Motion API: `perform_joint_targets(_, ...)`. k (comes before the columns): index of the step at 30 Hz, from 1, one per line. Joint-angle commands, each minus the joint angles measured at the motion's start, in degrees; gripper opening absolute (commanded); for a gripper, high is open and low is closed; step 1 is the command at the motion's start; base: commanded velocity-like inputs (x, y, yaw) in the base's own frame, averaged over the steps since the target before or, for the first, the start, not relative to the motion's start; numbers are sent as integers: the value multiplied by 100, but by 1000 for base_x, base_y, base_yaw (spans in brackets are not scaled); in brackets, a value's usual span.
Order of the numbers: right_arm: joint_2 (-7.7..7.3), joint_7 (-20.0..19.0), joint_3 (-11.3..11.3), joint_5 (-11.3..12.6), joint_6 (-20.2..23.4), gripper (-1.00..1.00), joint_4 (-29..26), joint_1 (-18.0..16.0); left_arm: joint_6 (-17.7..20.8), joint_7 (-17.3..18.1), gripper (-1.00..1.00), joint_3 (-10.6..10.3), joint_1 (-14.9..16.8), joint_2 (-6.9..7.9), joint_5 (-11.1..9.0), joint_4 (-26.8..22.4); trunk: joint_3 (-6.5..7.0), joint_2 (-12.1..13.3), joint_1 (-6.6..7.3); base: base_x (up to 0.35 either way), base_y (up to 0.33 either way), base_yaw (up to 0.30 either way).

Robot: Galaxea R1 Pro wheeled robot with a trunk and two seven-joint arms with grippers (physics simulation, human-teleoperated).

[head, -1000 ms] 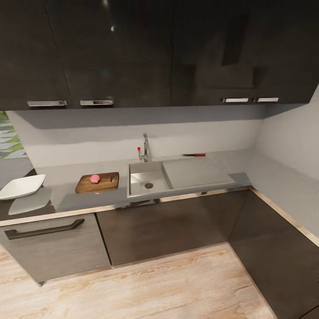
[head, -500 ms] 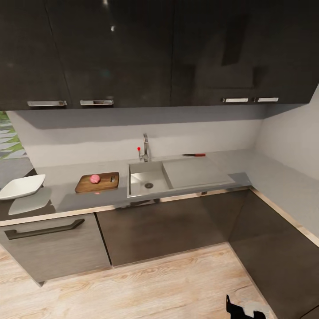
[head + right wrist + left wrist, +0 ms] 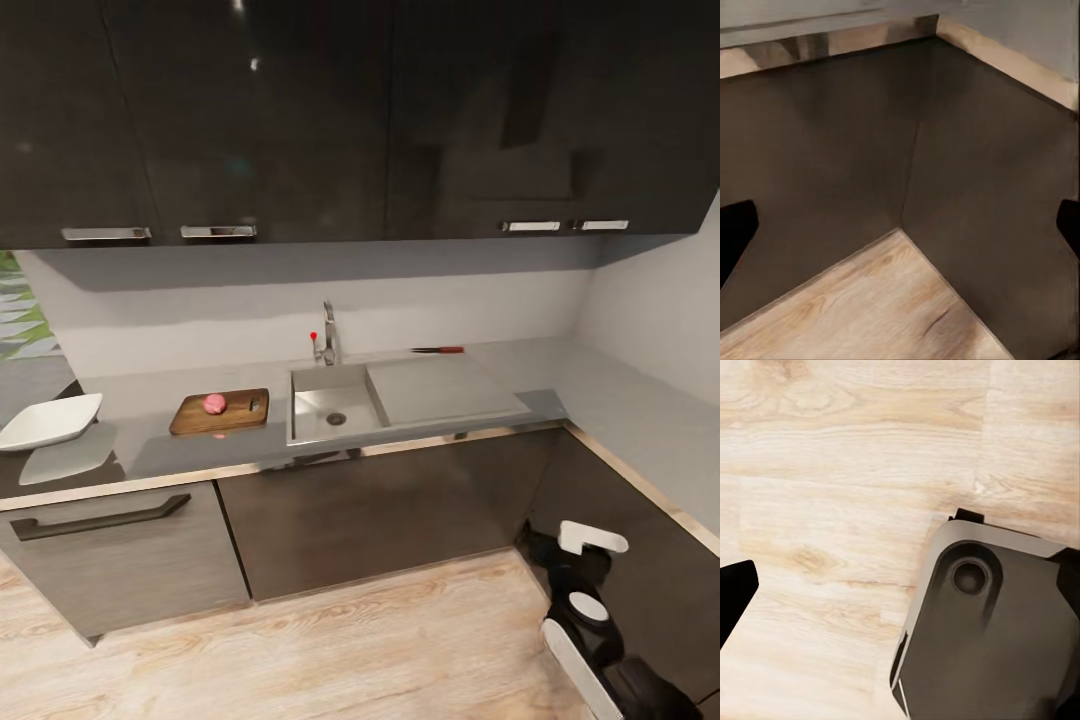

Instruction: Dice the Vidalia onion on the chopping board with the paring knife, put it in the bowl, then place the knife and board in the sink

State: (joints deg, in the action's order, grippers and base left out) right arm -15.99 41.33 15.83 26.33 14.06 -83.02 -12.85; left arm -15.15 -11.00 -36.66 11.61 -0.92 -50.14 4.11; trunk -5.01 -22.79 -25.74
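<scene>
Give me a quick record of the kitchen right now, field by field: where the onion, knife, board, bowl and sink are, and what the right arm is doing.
onion: Vidalia onion whole, resting on the chopping board
board: on the countertop, left of the sink
knife: paring knife on the counter behind the drainboard, red handle to the right
bowl: bowl at the far left of the countertop
sink: basin holds nothing
right arm: right gripper in front of the corner cabinets, above counter height
dicing: not yet begun

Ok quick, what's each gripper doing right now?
Left gripper: open, holding nothing.
Right gripper: open, holding nothing.
</scene>
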Motion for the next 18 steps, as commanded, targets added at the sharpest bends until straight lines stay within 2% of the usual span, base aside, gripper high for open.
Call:
perform_joint_targets(1, -19, 39, -207, 7, 357, 100, -325, -16, -23, -7, 100, -34, 8, -20, -13, 19, -13, -13, -4, 0, 0, 0)
perform_joint_targets(3, -34, 26, -449, -26, 848, 100, -719, -151, -23, -7, 100, -34, 8, -50, -13, 19, -13, -13, -4, 0, -28, 0)
perform_joint_targets(4, -39, 22, -530, -50, 1090, 100, -851, -405, -22, -7, 100, -34, 8, -62, -17, 19, -13, -13, -4, 0, -108, 0)
perform_joint_targets(5, -40, 23, -547, -64, 1173, 100, -878, -506, -21, -7, 100, -34, 8, -65, -18, 19, -13, -13, -4, 0, -128, 0)
perform_joint_targets(7, -42, 19, -588, -145, 1614, 100, -943, -934, -17, -7, 100, -34, 8, -71, -20, 19, -13, -13, -4, 0, -176, 0)
perform_joint_targets(9, -42, 11, -607, -204, 2214, 100, -973, -1582, -16, -7, 100, -34, 8, -74, -21, 19, -13, -13, -4, 0, -212, 0)
perform_joint_targets(11, -39, 8, -611, -215, 2487, 100, -980, -1984, -15, -7, 100, -34, 8, -73, -26, 19, -13, -13, -4, 0, -227, 0)
perform_joint_targets(13, -17, 1, -613, -203, 3064, 100, -968, -2920, -8, -7, 100, -27, 8, -62, -30, 19, -13, -13, -4, 0, -260, 0)
perform_joint_targets(14, -3, -12, -611, -201, 3238, 100, -938, -3218, -5, -7, 100, -26, 8, -61, -30, 23, -13, -13, -4, 18, -271, 0)
perform_joint_targets(15, 10, -19, -610, -201, 3320, 100, -913, -3365, -4, -7, 100, -26, 8, -62, -30, 24, -13, -13, -4, 36, -274, 0)
perform_joint_targets(17, 115, -77, -604, -199, 3579, 100, -727, -3876, 0, -7, 100, -26, 8, -65, -30, 26, -13, -13, -4, 77, -283, 0)
perform_joint_targets(18, 155, -104, -603, -199, 3622, 100, -667, -3973, 1, -9, 100, -26, 8, -65, -30, 27, -13, -13, -4, 101, -287, 0)
